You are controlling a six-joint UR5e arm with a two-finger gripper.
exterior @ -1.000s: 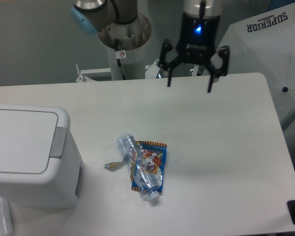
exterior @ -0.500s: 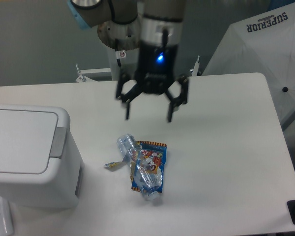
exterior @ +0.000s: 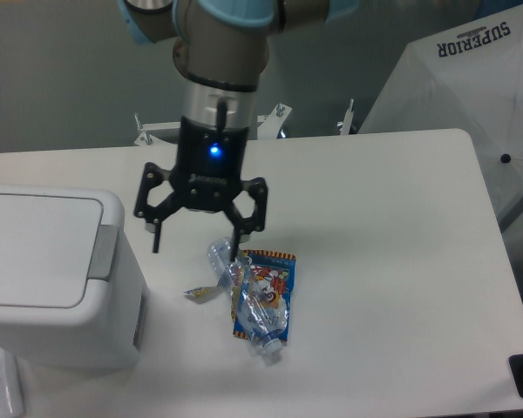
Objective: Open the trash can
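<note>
At desk left edge: trash can [exterior: 48, 279], lid flat and shut, grey strip along the lid's right edge. Claw [exterior: 196, 250] hangs just right of it, fingers spread, holding nothing, above a crushed bottle [exterior: 244, 296] lying on a snack wrapper [exterior: 275, 283]. Bin looks like stiff, smooth plastic, probably light enough to skid if shoved sideways. Best bet: push down on the grey strip, or hook that lid edge, not the body.
</note>
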